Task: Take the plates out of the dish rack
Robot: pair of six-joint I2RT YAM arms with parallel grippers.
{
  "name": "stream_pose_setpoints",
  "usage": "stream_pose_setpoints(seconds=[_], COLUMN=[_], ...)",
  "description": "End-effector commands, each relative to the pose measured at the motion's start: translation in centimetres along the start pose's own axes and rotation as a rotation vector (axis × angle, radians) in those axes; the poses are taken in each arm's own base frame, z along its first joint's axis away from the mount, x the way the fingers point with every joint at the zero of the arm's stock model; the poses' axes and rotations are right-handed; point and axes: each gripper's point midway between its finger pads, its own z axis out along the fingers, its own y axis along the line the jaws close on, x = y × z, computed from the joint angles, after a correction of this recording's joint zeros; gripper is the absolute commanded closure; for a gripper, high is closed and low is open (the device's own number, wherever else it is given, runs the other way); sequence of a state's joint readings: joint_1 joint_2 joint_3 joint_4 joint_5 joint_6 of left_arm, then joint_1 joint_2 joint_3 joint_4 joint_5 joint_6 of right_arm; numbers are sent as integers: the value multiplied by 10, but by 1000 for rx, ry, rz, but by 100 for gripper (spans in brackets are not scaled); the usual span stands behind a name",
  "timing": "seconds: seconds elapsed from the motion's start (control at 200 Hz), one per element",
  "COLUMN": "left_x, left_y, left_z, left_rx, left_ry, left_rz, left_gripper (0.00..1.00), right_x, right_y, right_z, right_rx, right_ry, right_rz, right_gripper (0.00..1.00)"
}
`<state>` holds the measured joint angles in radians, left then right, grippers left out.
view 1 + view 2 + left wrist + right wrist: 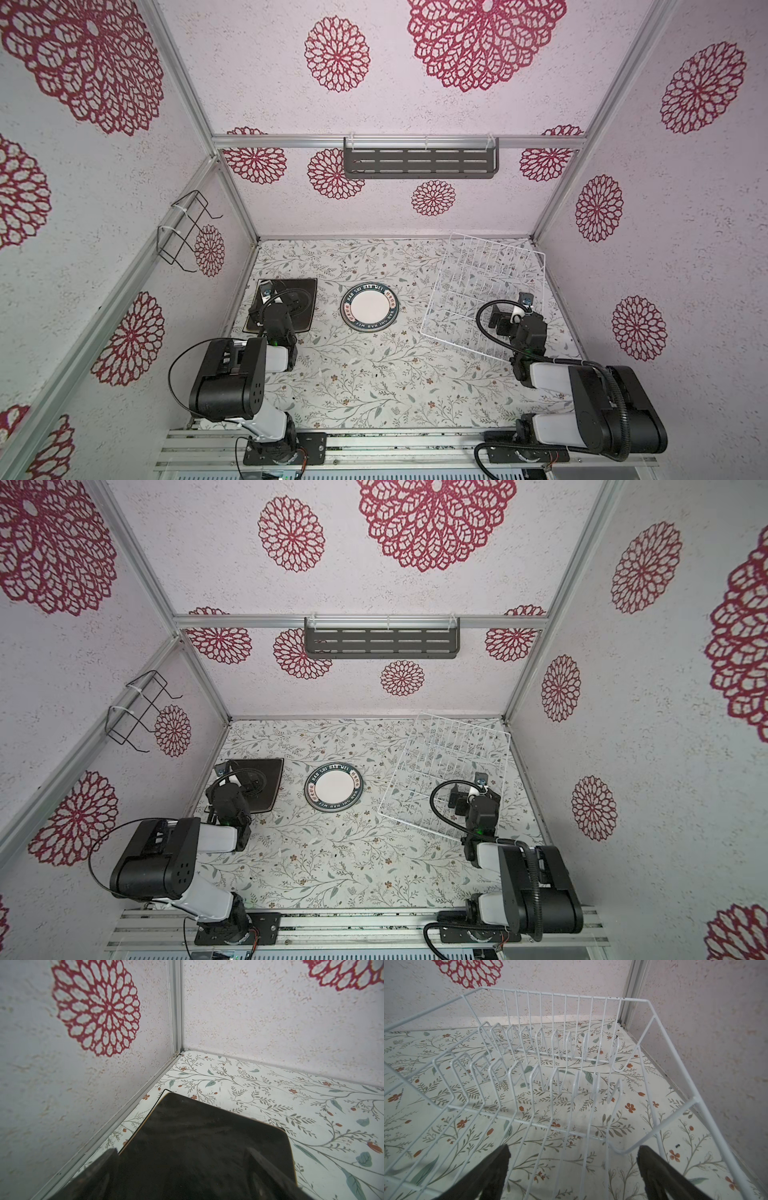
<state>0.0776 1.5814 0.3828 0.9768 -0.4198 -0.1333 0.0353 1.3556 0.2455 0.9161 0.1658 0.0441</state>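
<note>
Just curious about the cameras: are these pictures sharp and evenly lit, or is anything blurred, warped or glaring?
In both top views the light is soft and even, but the wide lens splays the walls outward. Left wrist view: the black plate shows a dull sheen; the left hand is close and blurred. Right wrist view: the dish rack is crisp, the right hand blurred.

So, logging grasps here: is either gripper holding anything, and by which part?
Nothing is held. Left gripper is open above the black square plate, right gripper open above the dish rack.
</note>
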Motion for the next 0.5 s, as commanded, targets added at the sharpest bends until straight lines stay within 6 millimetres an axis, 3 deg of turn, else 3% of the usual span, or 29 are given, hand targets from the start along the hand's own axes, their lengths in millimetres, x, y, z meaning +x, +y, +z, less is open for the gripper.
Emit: stream_pose_setpoints(seconds=[0.0, 0.13, 0.3, 0.49], left_x=[-6, -6, -7, -6], left_y=[-1, -1, 0, -1], left_z=[2, 2, 3, 3], left_rx=[29, 29, 23, 24], left_ry=[1, 1, 0, 2], left_rz=[-33, -33, -33, -31], left_gripper=[3, 3, 3, 3], right_x=[-27, -32, -15, -14], right_y=[7, 0, 7, 4], right_z=[3, -3, 8, 10], right_rx=[-42, -13, -50, -30], right_ry=[-86, -159, -145, -133], right_rz=[-4, -7, -27, -22], right_gripper=[1, 1, 1, 1])
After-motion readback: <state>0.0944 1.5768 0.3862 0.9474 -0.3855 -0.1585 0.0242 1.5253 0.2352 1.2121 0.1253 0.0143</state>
